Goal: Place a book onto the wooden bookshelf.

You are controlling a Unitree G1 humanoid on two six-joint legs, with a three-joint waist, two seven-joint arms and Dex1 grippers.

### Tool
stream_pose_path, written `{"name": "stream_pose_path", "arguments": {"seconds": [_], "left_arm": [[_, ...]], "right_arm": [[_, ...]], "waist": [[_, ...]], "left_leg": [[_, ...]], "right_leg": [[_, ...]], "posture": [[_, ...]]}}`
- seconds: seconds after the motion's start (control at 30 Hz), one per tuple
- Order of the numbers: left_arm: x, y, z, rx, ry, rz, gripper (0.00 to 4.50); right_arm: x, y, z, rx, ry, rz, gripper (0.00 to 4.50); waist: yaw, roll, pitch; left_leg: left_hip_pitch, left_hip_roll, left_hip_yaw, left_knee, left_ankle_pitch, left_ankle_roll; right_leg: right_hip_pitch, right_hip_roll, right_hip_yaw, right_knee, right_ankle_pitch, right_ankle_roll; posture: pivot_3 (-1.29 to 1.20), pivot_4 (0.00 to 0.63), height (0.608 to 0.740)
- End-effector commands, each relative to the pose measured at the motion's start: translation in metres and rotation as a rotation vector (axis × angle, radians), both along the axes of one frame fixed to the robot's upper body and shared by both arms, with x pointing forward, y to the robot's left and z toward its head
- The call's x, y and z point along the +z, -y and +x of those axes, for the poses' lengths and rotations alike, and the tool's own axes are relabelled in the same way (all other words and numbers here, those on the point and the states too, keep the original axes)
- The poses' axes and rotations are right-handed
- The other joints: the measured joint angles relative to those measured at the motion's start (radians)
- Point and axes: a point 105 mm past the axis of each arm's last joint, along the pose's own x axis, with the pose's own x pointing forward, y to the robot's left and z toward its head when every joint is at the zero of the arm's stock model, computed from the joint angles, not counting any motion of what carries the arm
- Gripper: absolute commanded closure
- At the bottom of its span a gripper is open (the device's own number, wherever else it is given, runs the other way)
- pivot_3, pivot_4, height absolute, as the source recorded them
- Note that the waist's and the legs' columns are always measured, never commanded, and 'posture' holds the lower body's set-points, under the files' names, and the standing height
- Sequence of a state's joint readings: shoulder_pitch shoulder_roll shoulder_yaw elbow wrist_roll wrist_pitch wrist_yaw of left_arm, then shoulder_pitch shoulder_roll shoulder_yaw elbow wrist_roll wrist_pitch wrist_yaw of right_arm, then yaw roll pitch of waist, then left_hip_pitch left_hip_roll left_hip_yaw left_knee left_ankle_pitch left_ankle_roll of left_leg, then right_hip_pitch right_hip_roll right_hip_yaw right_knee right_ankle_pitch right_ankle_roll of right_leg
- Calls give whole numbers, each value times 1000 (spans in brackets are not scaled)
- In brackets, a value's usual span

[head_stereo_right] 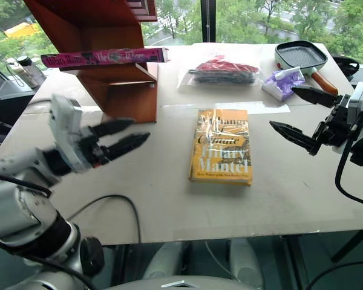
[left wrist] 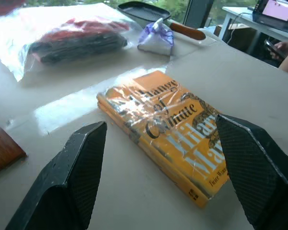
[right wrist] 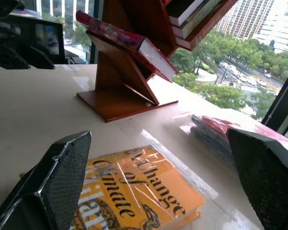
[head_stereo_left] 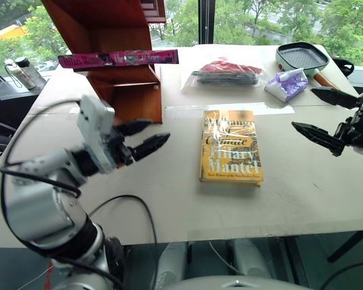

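The magenta-pink book (head_stereo_left: pixel 118 58) lies flat on a shelf board of the reddish-brown wooden bookshelf (head_stereo_left: pixel 124 90) at the table's back left, spine toward me and ends jutting past the sides. My left gripper (head_stereo_left: pixel 157 131) hangs open and empty over the table in front of the shelf, apart from it, pointing toward the yellow-orange "Mantel" book (head_stereo_left: pixel 231 147). At the right, my right gripper (head_stereo_left: pixel 304 109) is open and empty above the table, pointing left. The right wrist view shows the pink book (right wrist: pixel 122 38) resting on the slanted unit.
The Mantel book lies mid-table. Behind it are a clear bag of red and dark items (head_stereo_left: pixel 227 72), a purple-white pouch (head_stereo_left: pixel 286 83) and a grill pan (head_stereo_left: pixel 302 57). Bottles (head_stereo_left: pixel 21 72) stand beyond the table's left edge. A black cable (head_stereo_left: pixel 133 205) loops near the front edge.
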State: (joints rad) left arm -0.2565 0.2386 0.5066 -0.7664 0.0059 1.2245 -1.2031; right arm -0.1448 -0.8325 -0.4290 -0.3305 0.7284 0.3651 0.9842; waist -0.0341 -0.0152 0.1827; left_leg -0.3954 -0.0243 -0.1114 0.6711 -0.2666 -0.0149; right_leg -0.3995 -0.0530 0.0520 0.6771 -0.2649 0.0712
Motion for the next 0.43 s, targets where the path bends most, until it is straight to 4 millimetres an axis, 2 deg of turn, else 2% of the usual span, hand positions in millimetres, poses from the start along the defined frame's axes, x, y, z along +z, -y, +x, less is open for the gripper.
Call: {"name": "stream_pose_path", "arguments": {"seconds": [0.03,0.07,0.2,0.33,0.43], "left_arm": [[-24,-9,-8,25,22,72,265],[-33,-10,-14,0,7,83,33],[-56,-29,-25,-28,-4,181,33],[-60,-37,-28,-63,-20,181,33],[-59,-38,-26,-81,-26,170,33]], "right_arm": [[-13,20,-16,-95,-37,-71,0],[-20,25,-21,-122,-66,-84,0],[-52,50,-46,-246,-188,-115,0],[-70,60,-62,-299,-251,-118,0],[-76,59,-66,-308,-265,-121,0]], "waist": [[16,0,-1],[21,0,-1],[30,1,-2],[27,3,-3],[19,4,-4]], "left_leg": [[0,0,0,-1,0,0],[1,0,-1,-2,0,0],[4,0,0,-2,0,0],[17,2,1,-5,-1,1],[18,3,3,-5,-2,2]], "right_leg": [[0,-1,0,0,0,0],[0,-1,-1,-1,0,0],[3,-1,0,-1,0,0],[19,0,-1,-9,-3,-3],[21,0,0,-14,-2,-3]], "posture": [[0,150,740],[0,150,740],[0,150,740],[0,150,740],[0,150,740]]}}
